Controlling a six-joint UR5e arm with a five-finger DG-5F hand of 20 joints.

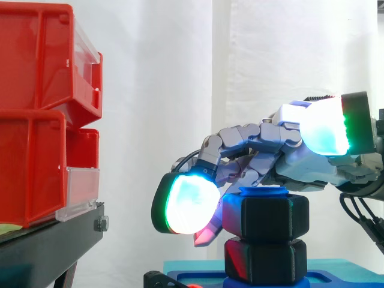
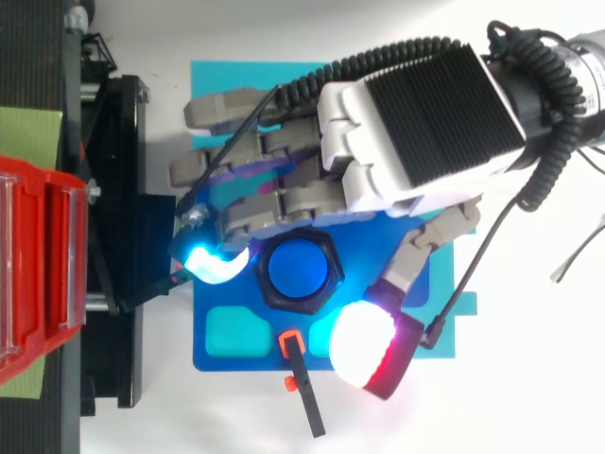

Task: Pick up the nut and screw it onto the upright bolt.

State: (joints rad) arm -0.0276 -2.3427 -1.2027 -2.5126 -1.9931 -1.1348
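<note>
A black hex nut (image 1: pixel 267 216) (image 2: pixel 326 248) sits at the top of the upright blue bolt (image 2: pixel 301 269), whose tip (image 1: pixel 264 191) shows just above it. A second black nut (image 1: pixel 264 261) sits lower on the same bolt. My hand (image 2: pixel 416 123) (image 1: pixel 312 162) hovers level with the bolt's top. Its fingers (image 2: pixel 274 203) reach leftward along the far side of the upper nut, loosely bent. One cyan-glowing fingertip (image 2: pixel 216 263) lies close to the nut's left edge. The thumb (image 2: pixel 369 342) stands apart from the nut on the near side. Nothing is clamped.
The bolt stands in a blue fixture plate (image 2: pixel 213 312) on a cyan sheet (image 2: pixel 217 80). A thin black tool with an orange end (image 2: pixel 301 383) lies at the plate's near edge. Red bins (image 1: pixel 36 120) on a black stand (image 1: pixel 54 240) rise close on the left.
</note>
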